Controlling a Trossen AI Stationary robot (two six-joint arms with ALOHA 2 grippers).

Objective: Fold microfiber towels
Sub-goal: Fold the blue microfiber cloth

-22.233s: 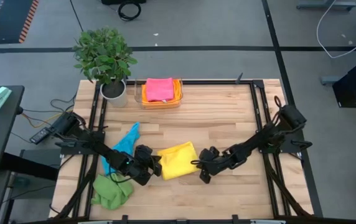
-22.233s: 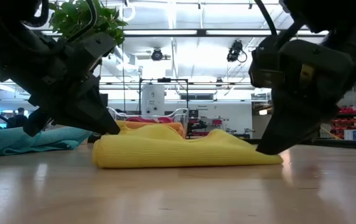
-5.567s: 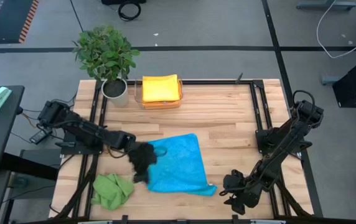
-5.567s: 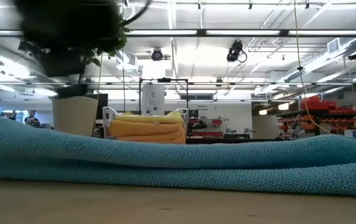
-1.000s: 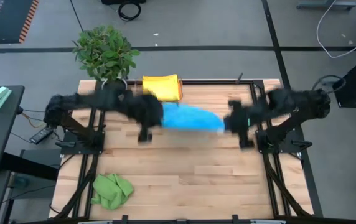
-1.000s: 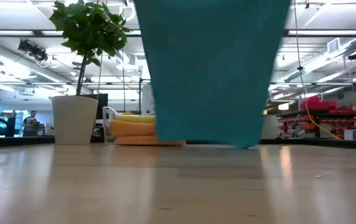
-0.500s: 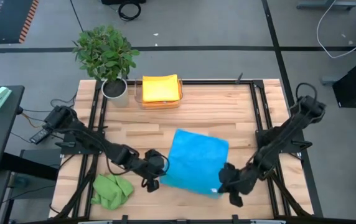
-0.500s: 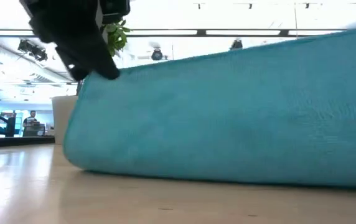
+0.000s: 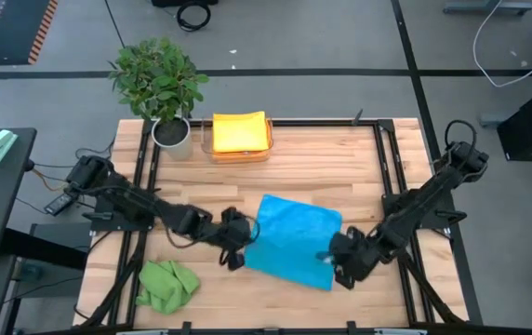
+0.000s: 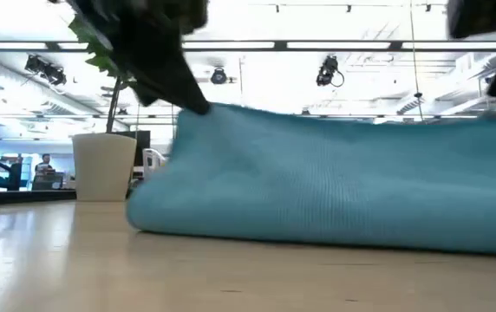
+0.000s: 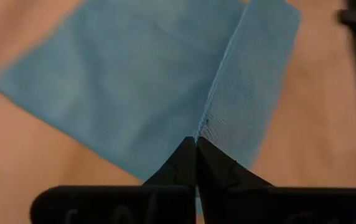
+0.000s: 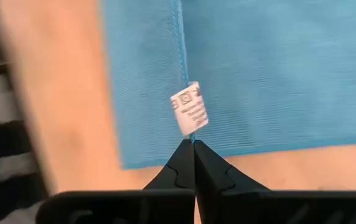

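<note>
Blue towel (image 9: 292, 239) mid-fold near tray (image 9: 242, 149): left gripper (image 9: 234, 251) & right gripper (image 9: 338, 263) each pinched on a corner. Keep corners level, lay edge-to-edge w/ light tension.

A plain bright blue towel (image 9: 291, 239) with a small white printed tag (image 12: 189, 114) lies on the pale wood-plank tabletop (image 9: 322, 167), near a crumpled green towel (image 9: 167, 285), a folded yellow towel (image 9: 240, 131) and a green-leaved plant (image 9: 155, 76) in a white pot.

Potted plant (image 9: 159, 88) at the table's (image 9: 340, 167) far left corner, white pot. Clear tray (image 9: 241, 149) just beside it along the far edge. Wooden table top, dark metal frame.
</note>
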